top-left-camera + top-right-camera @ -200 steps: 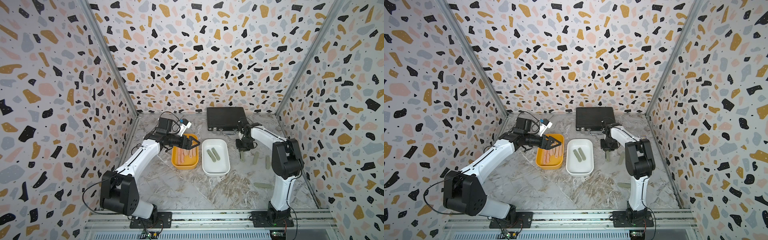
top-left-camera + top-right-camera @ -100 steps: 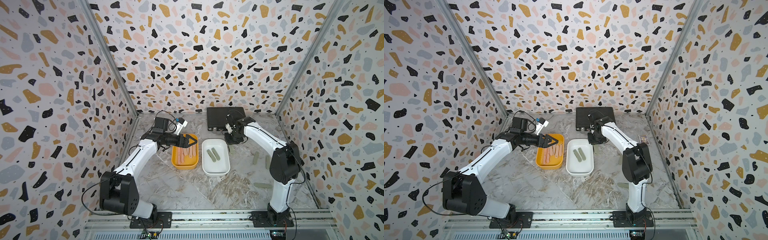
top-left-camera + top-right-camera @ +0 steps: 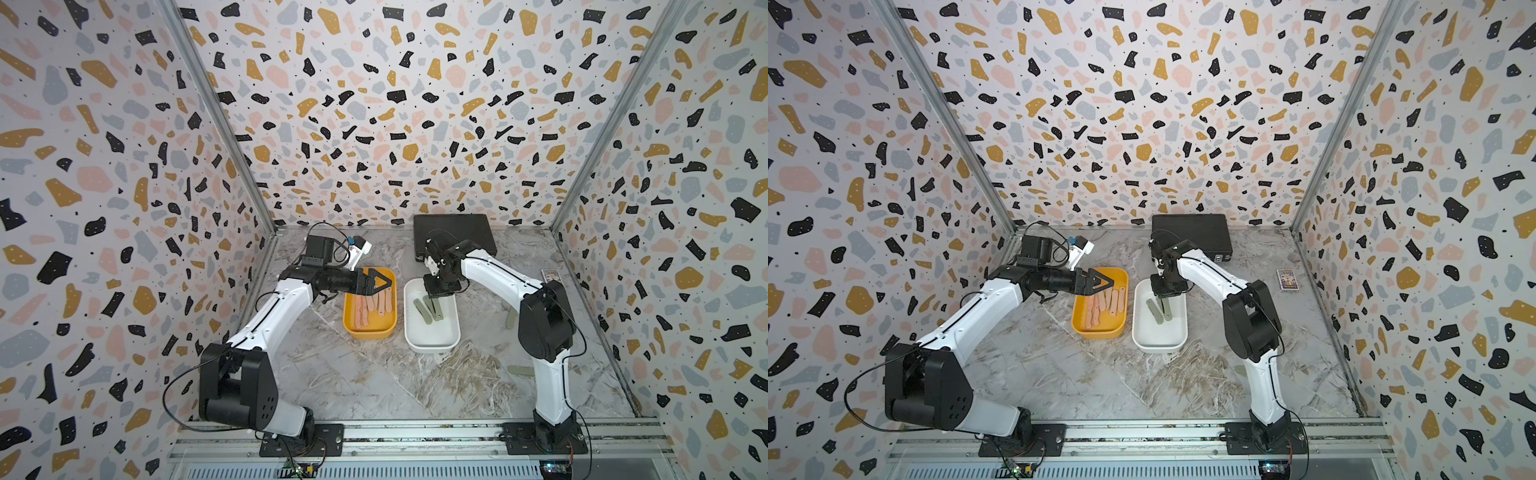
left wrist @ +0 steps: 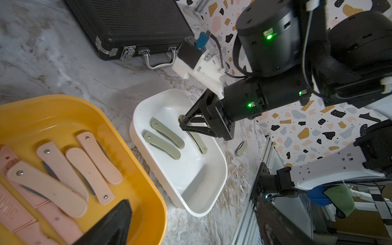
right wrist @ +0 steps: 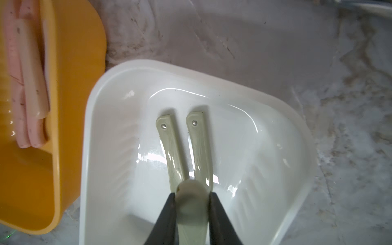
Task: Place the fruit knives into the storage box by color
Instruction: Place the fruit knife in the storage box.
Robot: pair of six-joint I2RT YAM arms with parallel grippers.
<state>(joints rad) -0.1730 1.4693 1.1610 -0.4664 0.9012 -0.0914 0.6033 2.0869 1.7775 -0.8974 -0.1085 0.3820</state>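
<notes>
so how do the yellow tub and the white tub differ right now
The yellow tub holds several pink knives; the white tub has two green knives lying in it. The left pincer hangs open and empty over the yellow tub; the right pincer is shut on a third green knife over the white tub. Both are shallow rounded tubs of like size, side by side.

Raised letters on a pink knife [image 4: 12,212], lower left of the left wrist view, are too cropped to read.
</notes>
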